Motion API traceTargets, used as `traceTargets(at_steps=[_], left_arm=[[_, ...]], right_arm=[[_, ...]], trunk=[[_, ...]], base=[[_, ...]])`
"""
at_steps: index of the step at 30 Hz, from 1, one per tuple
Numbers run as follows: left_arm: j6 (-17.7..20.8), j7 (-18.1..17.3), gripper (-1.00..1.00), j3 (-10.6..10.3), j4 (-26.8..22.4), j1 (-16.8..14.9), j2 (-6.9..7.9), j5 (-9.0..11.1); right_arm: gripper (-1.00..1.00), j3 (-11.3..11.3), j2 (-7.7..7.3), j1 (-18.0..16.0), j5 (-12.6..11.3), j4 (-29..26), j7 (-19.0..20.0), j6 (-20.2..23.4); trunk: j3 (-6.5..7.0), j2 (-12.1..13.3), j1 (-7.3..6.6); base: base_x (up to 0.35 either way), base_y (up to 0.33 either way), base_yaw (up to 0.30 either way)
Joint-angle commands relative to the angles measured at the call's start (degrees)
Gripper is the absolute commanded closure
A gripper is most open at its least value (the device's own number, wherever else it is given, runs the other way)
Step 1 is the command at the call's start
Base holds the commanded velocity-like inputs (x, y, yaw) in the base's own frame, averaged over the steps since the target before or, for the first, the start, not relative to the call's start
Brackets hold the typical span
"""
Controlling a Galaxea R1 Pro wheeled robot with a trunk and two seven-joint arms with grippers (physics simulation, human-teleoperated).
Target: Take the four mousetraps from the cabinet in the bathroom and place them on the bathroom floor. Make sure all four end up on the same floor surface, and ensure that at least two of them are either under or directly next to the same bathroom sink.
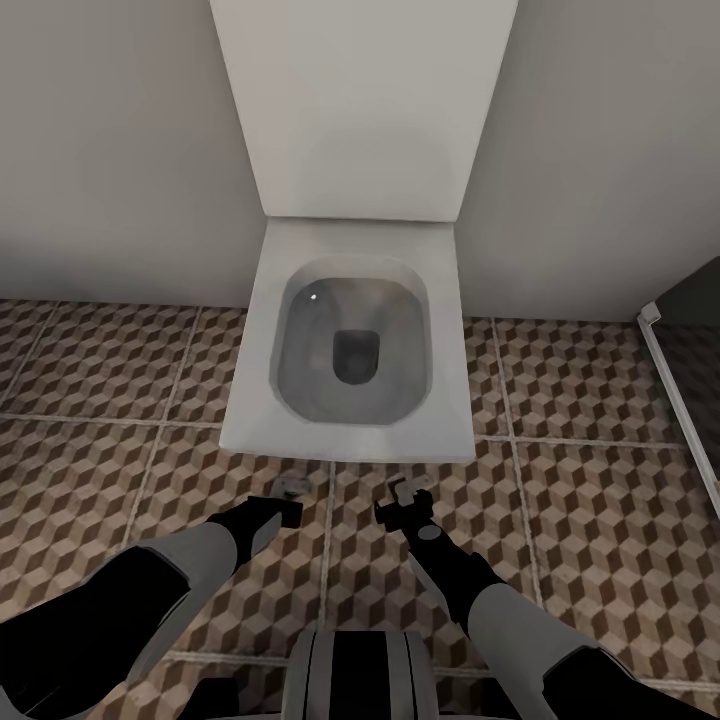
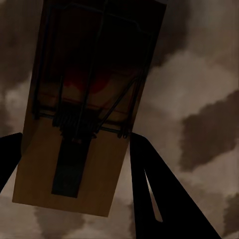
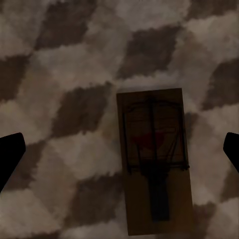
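Although the head view faces a white toilet [image 1: 350, 350] rather than any sink, both arms reach down over the bathroom floor [image 1: 90, 400] just in front of its bowl, the left gripper [image 1: 288, 500] and right gripper [image 1: 405, 500] low above the tiles.

In the left wrist view a mousetrap [image 2: 82, 119] sits between the dark fingers [image 2: 159, 199], apparently gripped (contact itself is shadowed).

In the right wrist view the fingertips [image 3: 10, 154] stand wide apart, and a second mousetrap [image 3: 155, 162] lies flat on the patterned tile between them, released.

Judged progress: one trap down, one in hand; the remaining two, and sink proximity, are unconfirmed.
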Motion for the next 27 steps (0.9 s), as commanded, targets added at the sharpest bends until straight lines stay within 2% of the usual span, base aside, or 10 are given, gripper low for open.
traceTargets(at_steps=[1,3,4,27], left_arm=[[0.1,0.0,1.0,-0.5,0.1,0.0,-0.04,0.4],[0.1,0.0,1.0,-0.5,0.1,0.0,-0.07,0.4],[0.1,0.0,-1.0,-0.5,0.1,0.0,-0.08,0.4],[-0.1,-0.1,-1.0,-0.5,0.1,0.0,-0.05,0.3]], right_arm=[[-1.0,0.4,-0.03,0.0,-0.1,0.1,-0.4,-0.1],[-1.0,0.4,-0.03,0.0,-0.1,0.1,-0.4,-0.1],[-1.0,0.4,-0.03,0.0,-0.1,0.1,-0.4,-0.1],[-1.0,0.4,-0.03,0.0,-0.1,0.1,-0.4,-0.1]], trunk=[[-0.03,0.0,-0.01],[-0.03,0.0,-0.01],[-0.03,0.0,-0.01],[-0.03,0.0,-0.01]], base=[[0.0,0.0,0.0],[0.0,0.0,0.0],[0.0,0.0,0.0],[-0.001,0.0,0.0]])
